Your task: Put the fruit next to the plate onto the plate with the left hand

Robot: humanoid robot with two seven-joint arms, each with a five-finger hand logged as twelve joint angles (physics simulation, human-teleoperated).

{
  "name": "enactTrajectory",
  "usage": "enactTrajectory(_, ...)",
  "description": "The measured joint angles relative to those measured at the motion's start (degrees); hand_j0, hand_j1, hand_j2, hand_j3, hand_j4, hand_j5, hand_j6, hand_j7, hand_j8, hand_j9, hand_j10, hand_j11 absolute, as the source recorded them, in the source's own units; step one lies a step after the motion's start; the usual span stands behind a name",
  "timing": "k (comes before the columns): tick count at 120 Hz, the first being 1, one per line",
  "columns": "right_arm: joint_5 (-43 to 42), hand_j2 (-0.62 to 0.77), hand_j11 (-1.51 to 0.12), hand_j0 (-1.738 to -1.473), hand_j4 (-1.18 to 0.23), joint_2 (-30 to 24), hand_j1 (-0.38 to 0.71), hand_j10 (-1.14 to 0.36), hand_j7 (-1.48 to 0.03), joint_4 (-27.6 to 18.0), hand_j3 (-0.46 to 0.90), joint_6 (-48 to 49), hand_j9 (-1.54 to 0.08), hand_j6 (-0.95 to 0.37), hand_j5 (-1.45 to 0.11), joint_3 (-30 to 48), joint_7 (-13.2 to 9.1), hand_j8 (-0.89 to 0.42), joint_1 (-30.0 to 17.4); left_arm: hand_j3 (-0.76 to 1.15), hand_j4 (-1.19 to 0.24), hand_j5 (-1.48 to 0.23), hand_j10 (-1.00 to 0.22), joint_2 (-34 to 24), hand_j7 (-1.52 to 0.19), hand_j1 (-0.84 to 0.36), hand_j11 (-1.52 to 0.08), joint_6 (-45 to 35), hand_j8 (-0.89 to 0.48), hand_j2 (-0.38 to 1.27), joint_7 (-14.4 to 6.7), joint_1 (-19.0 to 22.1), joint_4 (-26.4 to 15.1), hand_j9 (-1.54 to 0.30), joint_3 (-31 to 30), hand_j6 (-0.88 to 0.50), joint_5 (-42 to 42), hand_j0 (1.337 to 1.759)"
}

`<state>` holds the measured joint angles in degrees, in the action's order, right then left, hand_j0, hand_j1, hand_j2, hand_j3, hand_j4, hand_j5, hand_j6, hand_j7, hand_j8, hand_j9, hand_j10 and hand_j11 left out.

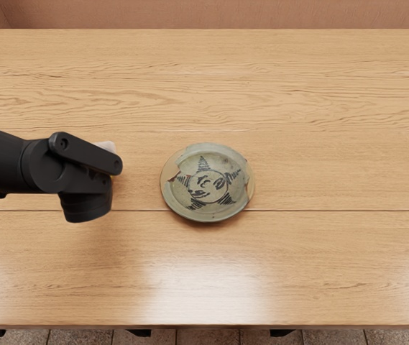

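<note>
Head view.

**Q:** Where is the fruit [106, 146]?

**A:** Only a pale sliver shows, to the left of the plate [168, 190] and well apart from its rim. This is probably the fruit, with the rest hidden behind the left hand [82, 183]. Nothing lies on the plate.

**Q:** What is the hand's state?

**A:** The dark left hand sits over that sliver, to the left of the plate and level with it in the picture. Whether it is open or closed on anything cannot be told from this angle. The right arm is out of view.

**Q:** Which step is in hand?

**A:** Judged from the layout, this is the reach-and-grasp step, since the fruit is not yet on the plate. The next move calls for a secure hold and a lift clear of the table [297, 273]. After that come a carry rightward to above the plate and a gentle release near its centre.

**Q:** Is there any writing?

**A:** None is legible. The plate bears a dark painted face ringed with rays, with no brand or label.
</note>
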<state>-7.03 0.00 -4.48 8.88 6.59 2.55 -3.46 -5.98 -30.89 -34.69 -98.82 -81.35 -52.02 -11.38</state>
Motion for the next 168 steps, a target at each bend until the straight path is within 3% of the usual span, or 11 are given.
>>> enactTrajectory(18,0.0,-0.01,-0.05,-1.658,-0.04,0.0,-0.3,-0.04,-0.05,0.0,0.0,0.0,-0.05,-0.04,-0.05,0.0,0.0,-0.04,0.0,0.0,-0.62,-0.68,-0.57,0.0,-0.75,-0.22,-0.78,0.1,-0.45,-0.02,0.0,1.2,0.5,-0.78,0.0,-0.51,-0.8,1.648)
enactTrajectory(55,0.0,-0.01,-0.05,-1.658,-0.04,0.0,-0.3,-0.04,-0.05,0.0,0.0,0.0,-0.05,-0.04,-0.05,0.0,0.0,-0.04,0.0,0.0,-0.65,-0.8,-0.63,-0.1,-0.83,-0.24,-0.85,0.9,-0.47,0.18,0.0,0.7,0.7,-0.86,0.0,-0.52,-0.1,1.65)
enactTrajectory(75,0.0,-0.01,-0.05,-1.658,-0.04,0.0,-0.3,-0.04,-0.05,0.0,0.0,0.0,-0.05,-0.04,-0.05,0.0,0.0,-0.04,0.0,0.0,-0.65,-0.84,-0.64,-0.3,-0.85,-0.28,-0.86,1.8,-0.47,0.33,-0.3,-2.0,0.5,-0.86,-0.2,-0.51,0.2,1.653)
enactTrajectory(123,0.0,-0.01,-0.05,-1.658,-0.04,0.0,-0.3,-0.04,-0.05,0.0,0.0,0.0,-0.05,-0.04,-0.05,0.0,0.0,-0.04,0.0,0.0,-0.64,-0.88,-0.65,2.1,-0.86,-0.31,-0.86,4.6,-0.44,0.34,-0.3,-10.4,0.6,-0.86,2.0,-0.48,0.1,1.655)
enactTrajectory(140,0.0,-0.01,-0.05,-1.658,-0.04,0.0,-0.3,-0.04,-0.05,0.0,0.0,0.0,-0.05,-0.04,-0.05,0.0,0.0,-0.04,0.0,0.0,-0.63,-0.89,-0.64,5.8,-0.87,-0.31,-0.86,5.1,-0.44,0.36,-0.3,-11.4,1.2,-0.86,4.8,-0.48,0.1,1.655)
enactTrajectory(168,0.0,-0.01,-0.05,-1.658,-0.04,0.0,-0.3,-0.04,-0.05,0.0,0.0,0.0,-0.05,-0.04,-0.05,0.0,0.0,-0.04,0.0,0.0,-0.62,-0.9,-0.64,6.0,-0.87,-0.3,-0.86,6.7,-0.45,0.35,-0.3,-11.4,4.2,-0.86,10.1,-0.48,0.1,1.656)
